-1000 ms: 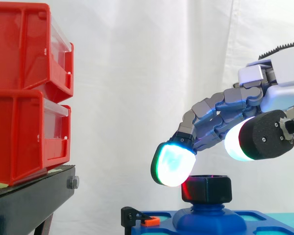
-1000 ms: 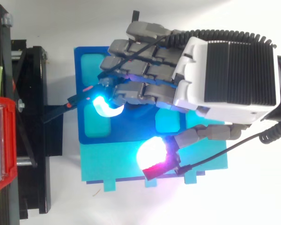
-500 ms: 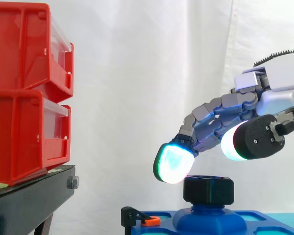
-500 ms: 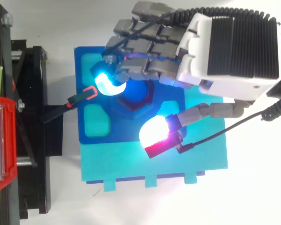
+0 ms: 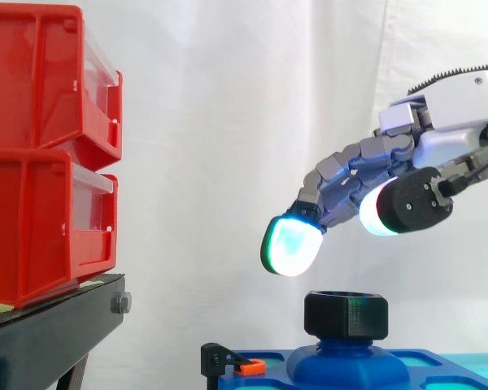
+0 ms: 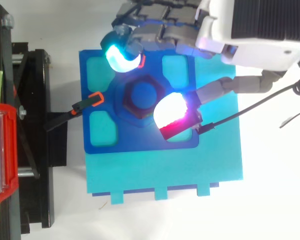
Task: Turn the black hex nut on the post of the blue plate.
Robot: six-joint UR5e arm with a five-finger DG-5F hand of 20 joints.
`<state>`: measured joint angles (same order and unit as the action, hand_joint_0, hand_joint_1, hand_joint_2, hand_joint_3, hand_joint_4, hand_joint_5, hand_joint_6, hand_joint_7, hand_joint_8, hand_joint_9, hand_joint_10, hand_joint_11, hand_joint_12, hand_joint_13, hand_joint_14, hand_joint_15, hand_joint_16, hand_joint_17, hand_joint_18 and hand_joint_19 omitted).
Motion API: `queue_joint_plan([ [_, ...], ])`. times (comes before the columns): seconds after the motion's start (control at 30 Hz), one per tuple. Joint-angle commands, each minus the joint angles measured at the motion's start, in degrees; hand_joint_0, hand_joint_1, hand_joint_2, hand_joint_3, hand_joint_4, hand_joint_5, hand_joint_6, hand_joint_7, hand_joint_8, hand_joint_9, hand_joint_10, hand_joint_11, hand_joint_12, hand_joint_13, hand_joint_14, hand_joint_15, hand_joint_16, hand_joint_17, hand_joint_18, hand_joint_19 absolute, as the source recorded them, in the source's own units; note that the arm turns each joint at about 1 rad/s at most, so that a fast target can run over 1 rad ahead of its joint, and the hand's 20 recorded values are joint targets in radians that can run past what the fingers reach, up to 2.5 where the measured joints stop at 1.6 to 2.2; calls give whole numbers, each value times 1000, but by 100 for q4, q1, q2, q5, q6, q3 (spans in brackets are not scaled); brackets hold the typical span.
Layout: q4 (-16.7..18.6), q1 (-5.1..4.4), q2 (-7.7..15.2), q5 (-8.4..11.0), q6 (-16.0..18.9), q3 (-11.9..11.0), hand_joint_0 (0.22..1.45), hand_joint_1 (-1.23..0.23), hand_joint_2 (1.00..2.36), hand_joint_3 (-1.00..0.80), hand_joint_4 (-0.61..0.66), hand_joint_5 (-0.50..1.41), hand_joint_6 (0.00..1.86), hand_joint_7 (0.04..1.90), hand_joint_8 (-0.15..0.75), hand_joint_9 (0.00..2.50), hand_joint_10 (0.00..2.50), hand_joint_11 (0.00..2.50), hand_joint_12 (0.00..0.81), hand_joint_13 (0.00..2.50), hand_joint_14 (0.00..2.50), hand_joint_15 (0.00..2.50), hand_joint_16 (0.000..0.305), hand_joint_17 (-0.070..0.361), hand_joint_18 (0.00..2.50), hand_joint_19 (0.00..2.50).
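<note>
You cannot see the arm: the hand is cut off by the right edge of the side view and by the far edge of the top view. From the side, the black nut hides the post it sits on. From above, the post shows as a round blue end inside the hex ring of the nut. The thumb's glowing pad covers the nut's right near corner there, so you cannot make out that edge. The bottom of the side view cuts off the blue plate.

The hand hangs above the nut with clear air between them, touching nothing. Its fingers reach leftward and slope down in a loose curve. The lit fingertip sits above and just left of the nut. From above, that fingertip lies over the far side of the plate and the thumb over the near side, well apart. So the hand is spread and holds nothing.

The nut stands upright at the plate's middle. An orange clip touches the plate's left edge, and red bins sit on a black stand at the far left.
</note>
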<state>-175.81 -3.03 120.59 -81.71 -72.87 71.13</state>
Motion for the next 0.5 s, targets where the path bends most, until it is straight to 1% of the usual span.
queue_joint_plan([
  [0.0, 3, -5, 0, -74, -25, -55, 493, -472, 1000, -500, 168, -230, 501, 682, 271, 363, 0, 0, 394, 316, 2, 42, 53, 119, 156, 163],
  [0.13, 74, -49, 0, -82, -60, -55, 482, -458, 1000, -500, 169, -230, 501, 683, 274, 357, 0, 0, 400, 313, 0, 47, 54, 121, 159, 159],
  [0.27, 285, -146, 9, -74, -60, -55, 446, -403, 1000, -500, 178, -231, 501, 680, 286, 340, 0, 0, 415, 286, 1, 44, 58, 130, 147, 157],
  [0.37, 399, -286, 9, -74, -78, -55, 421, -348, 1000, -500, 184, -232, 501, 685, 295, 329, 0, 0, 429, 250, 2, 34, 62, 139, 103, 163],
  [0.43, 416, -330, 9, -65, -96, -55, 410, -303, 1000, -500, 184, -232, 501, 674, 299, 318, 0, 0, 434, 239, 0, 38, 63, 143, 90, 154],
  [0.47, 443, -383, 9, -65, -113, -55, 409, -297, 1000, -500, 181, -231, 501, 670, 299, 318, 0, 0, 433, 234, 0, 30, 64, 143, 80, 155],
])
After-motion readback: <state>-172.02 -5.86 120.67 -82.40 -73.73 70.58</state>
